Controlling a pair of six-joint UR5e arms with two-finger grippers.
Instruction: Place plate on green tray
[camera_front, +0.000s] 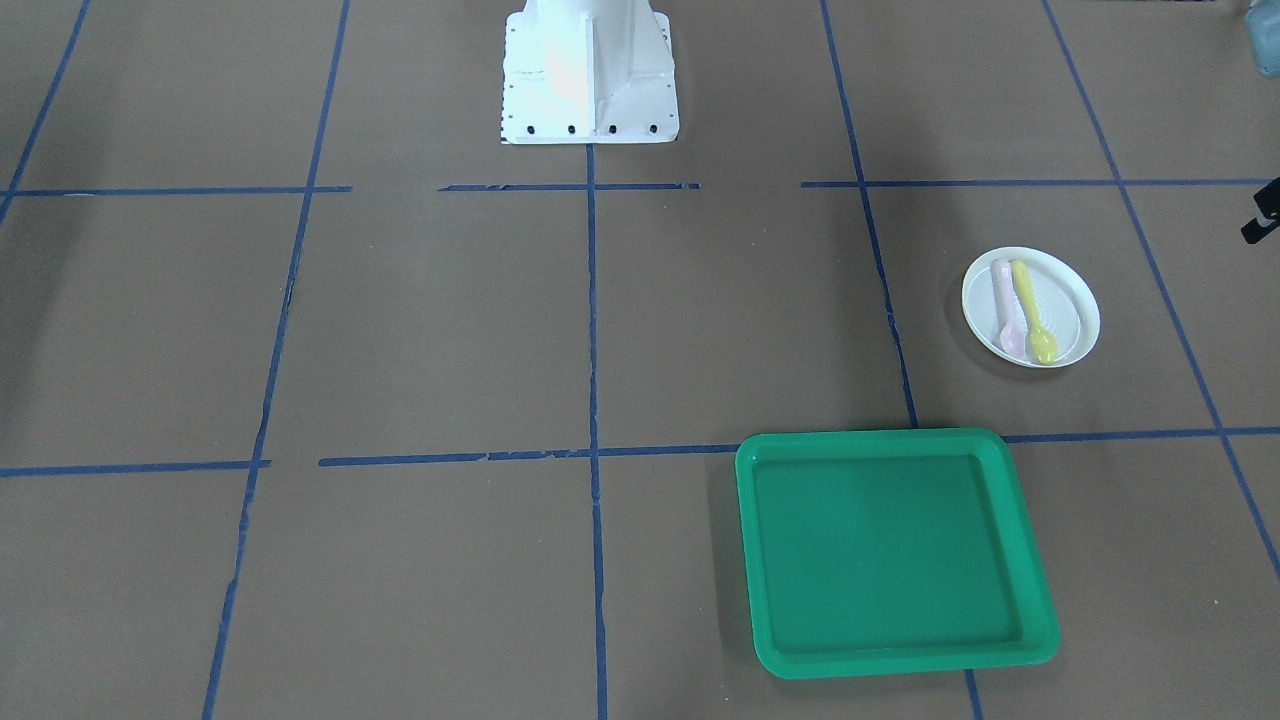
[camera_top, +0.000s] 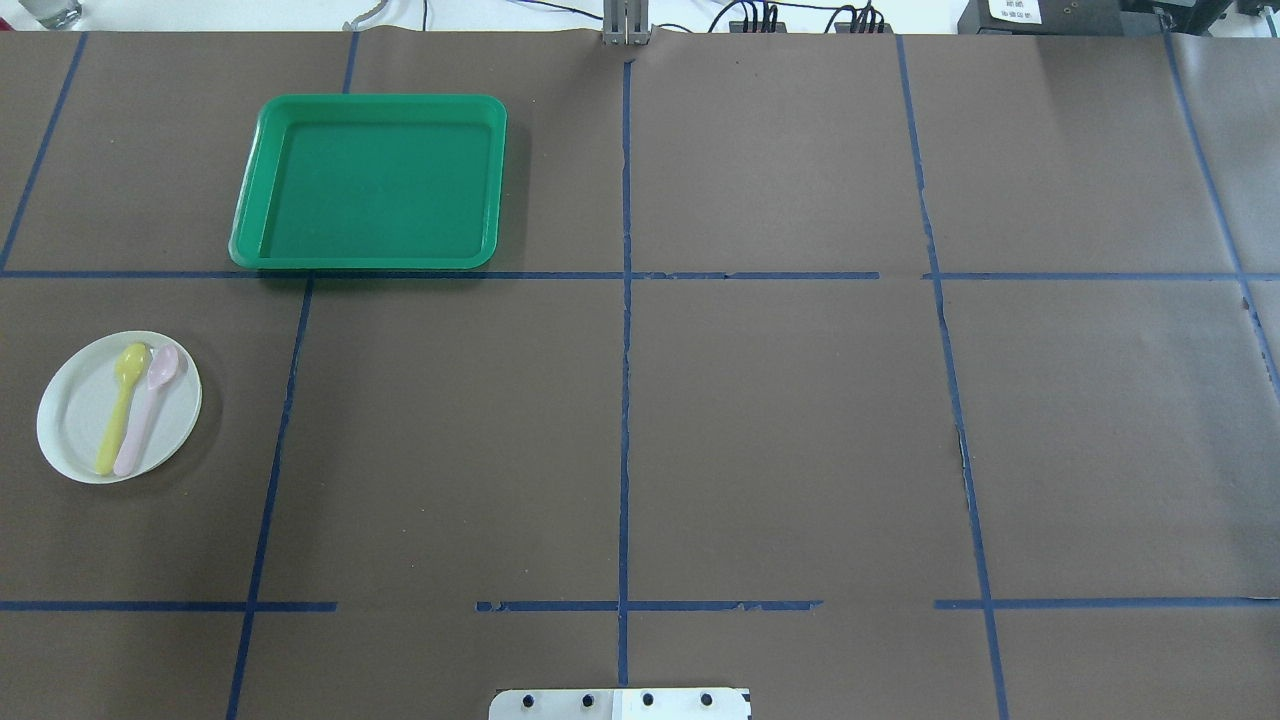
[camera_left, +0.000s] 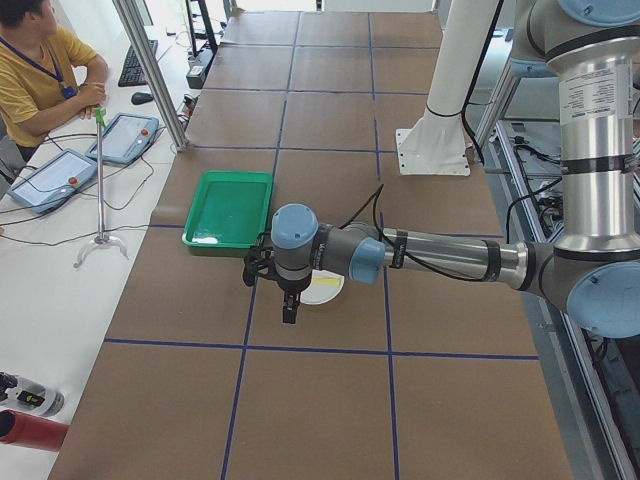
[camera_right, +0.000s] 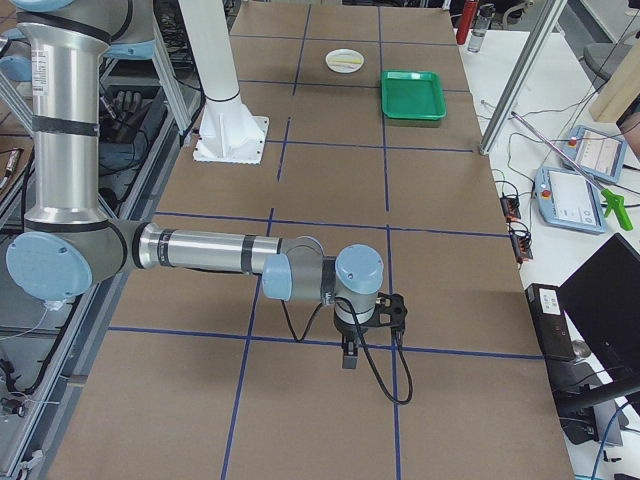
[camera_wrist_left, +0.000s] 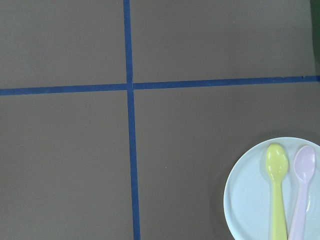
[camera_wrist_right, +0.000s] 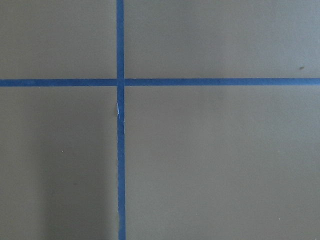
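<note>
The small white plate lies on the brown table, apart from the green tray. It carries a yellow spoon and a pink spoon. In the overhead view the plate is at the left and the empty tray at the far left-centre. In the left wrist view the plate is at the bottom right. The left gripper hangs above the table just beside the plate, fingers down; I cannot tell whether it is open. The right gripper hangs far from both; I cannot tell its state.
The robot's white base stands at the table's near-robot edge. Blue tape lines divide the brown table. An operator sits beyond the far edge with tablets and a metal post.
</note>
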